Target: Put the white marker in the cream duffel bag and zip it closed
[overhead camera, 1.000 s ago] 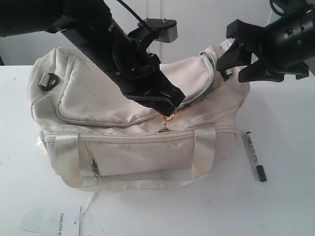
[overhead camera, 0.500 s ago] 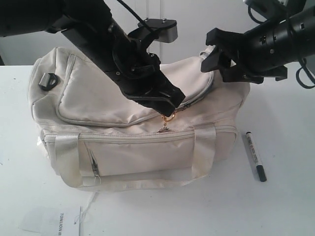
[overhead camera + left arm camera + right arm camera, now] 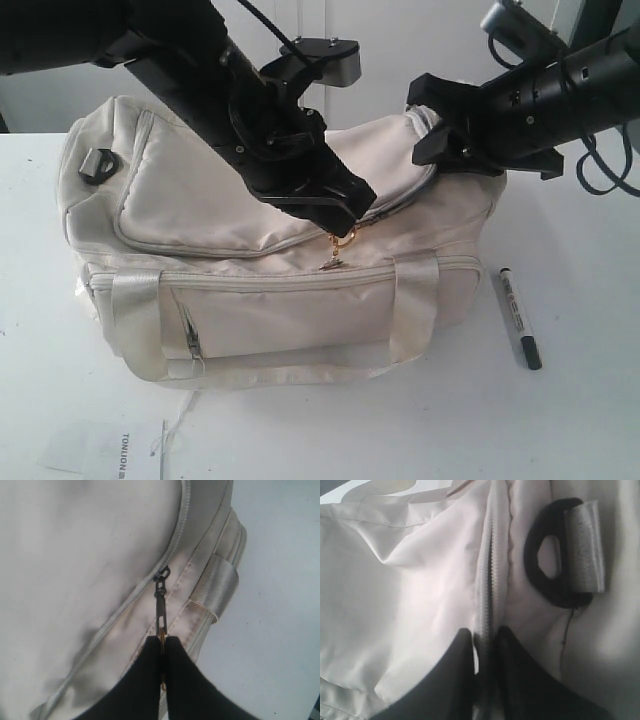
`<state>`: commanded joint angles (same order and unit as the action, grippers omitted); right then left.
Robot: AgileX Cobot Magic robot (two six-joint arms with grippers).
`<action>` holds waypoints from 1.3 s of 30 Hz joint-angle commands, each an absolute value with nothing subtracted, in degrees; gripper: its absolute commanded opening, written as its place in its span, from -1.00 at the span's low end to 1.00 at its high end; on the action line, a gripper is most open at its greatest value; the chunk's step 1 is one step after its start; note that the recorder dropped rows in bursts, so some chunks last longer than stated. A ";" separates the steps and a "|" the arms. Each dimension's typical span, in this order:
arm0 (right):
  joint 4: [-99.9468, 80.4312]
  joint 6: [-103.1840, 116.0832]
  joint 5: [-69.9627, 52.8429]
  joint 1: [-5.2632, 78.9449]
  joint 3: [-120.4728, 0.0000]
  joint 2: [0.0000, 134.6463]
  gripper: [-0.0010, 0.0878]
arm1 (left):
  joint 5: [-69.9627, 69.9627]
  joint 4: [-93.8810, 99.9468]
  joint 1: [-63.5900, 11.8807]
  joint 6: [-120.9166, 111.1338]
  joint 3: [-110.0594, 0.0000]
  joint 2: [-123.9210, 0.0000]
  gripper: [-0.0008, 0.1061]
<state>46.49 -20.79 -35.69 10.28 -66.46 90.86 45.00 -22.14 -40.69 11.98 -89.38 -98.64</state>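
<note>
The cream duffel bag [image 3: 200, 200] stands in the middle of the table, its top zip [image 3: 172, 560] running along the flap. My left gripper [image 3: 350, 215] [image 3: 162, 641] is shut on the gold charm zip pull [image 3: 160, 602] above the front pocket. At the bag's right end my right gripper [image 3: 425, 120] [image 3: 485, 636] pinches the zip seam [image 3: 490, 575] next to a black strap ring [image 3: 555, 587]. The white marker [image 3: 519, 316], with its black cap, lies on the table to the right of the bag, apart from both grippers.
A paper tag [image 3: 110, 445] lies on the white table [image 3: 580, 420] by the front left corner. The bag's webbing handles [image 3: 135, 325] hang over its front. A grey bracket [image 3: 335, 58] sits on my left arm above the bag.
My right gripper has come down and leftward from above the bag's right end onto the zip seam and closed there. The left gripper, bag and marker have not moved.
</note>
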 joint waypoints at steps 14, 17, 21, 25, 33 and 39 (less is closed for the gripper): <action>46.78 -20.79 -32.97 10.28 -66.56 90.86 -0.98 | 47.73 -20.05 -40.69 12.65 -89.38 -97.07 -0.99; 46.78 -20.79 -32.84 10.28 -66.67 90.86 -0.98 | 48.25 -19.79 -40.69 12.65 -89.38 -97.07 -0.99; 46.78 -20.79 -32.59 10.28 -66.67 90.86 -0.98 | 49.74 -18.65 -40.69 12.55 -89.38 -97.07 -0.99; 46.78 -20.79 -32.46 10.28 -66.67 90.86 -0.98 | 50.50 -18.13 -40.69 12.38 -89.38 -97.02 -0.99; 46.78 -20.79 -32.46 10.28 -66.67 90.86 -0.98 | 50.98 -17.63 -40.69 12.25 -89.38 -96.40 -0.99; 46.78 -20.79 -32.46 10.28 -66.67 90.86 -0.98 | 50.98 -17.33 -40.69 12.25 -89.38 -95.11 -0.99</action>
